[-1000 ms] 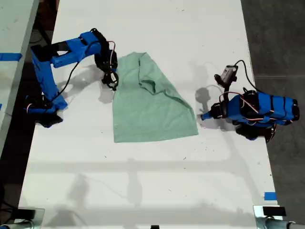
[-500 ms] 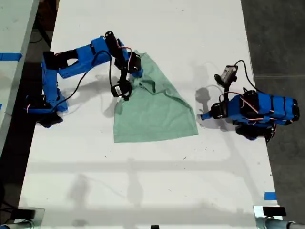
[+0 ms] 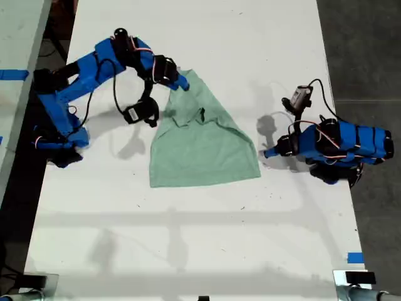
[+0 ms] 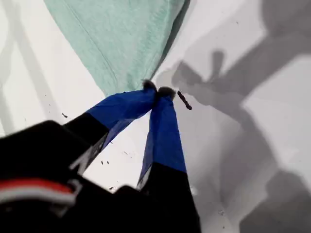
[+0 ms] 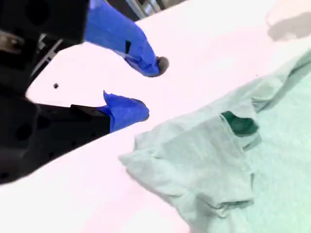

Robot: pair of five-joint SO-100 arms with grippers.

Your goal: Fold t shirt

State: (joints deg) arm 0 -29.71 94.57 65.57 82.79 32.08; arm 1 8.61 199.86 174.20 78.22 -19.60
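The pale mint t shirt lies wrinkled on the white table, its collar end toward the far side, with a tiny dark mark showing. My second gripper hovers open over the collar end, on the side toward the exterior view's left; its blue fingertips stand apart with nothing between them, beside the bunched cloth and a dark green patch. My first gripper is shut, tips together, just beside the shirt's corner on the exterior view's right.
Blue tape marks sit on the neighbouring surface at the exterior view's left and near the table's front corner on the exterior view's right. Dark floor borders the table on the exterior view's right. A small dark speck lies by my first gripper.
My second gripper swung from the shirt's side edge up to the collar end and rose. The cloth there bunched inward and the dark mark came into sight. The first arm stayed still.
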